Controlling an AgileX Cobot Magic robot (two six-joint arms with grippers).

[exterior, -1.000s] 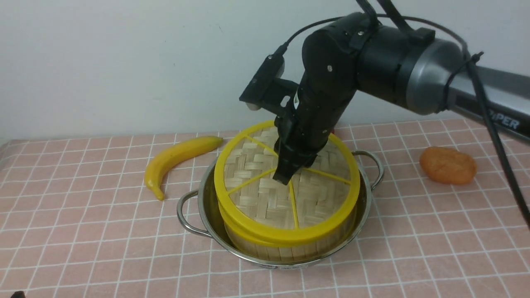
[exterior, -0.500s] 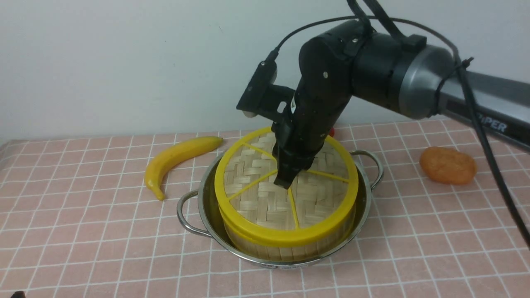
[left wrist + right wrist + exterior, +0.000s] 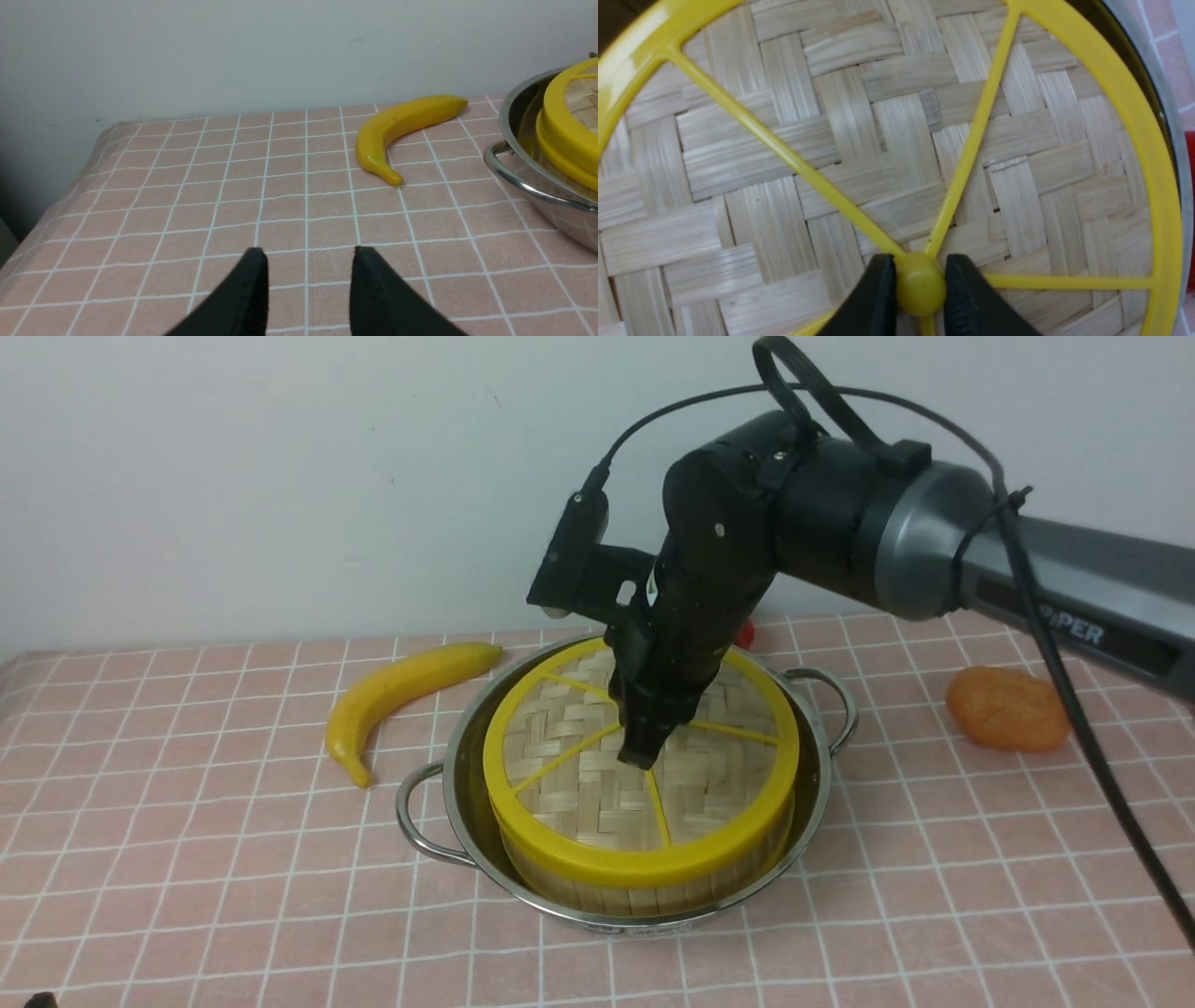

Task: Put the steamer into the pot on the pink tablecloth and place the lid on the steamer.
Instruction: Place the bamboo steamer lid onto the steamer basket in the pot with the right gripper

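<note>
Lid (image 3: 579, 784) atop steamer (image 3: 635, 896), centre pinched by right gripper (image 3: 919, 264).

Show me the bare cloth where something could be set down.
Free: pink tablecloth left of the banana; the near strip before the pot; the gap between pot and orange lump. Crowded: the middle, where the right gripper grips the lid.

A pink tablecloth (image 3: 187, 821) bears pot (image 3: 455, 784), banana (image 3: 392, 695) and orange lump (image 3: 1008, 709).
</note>
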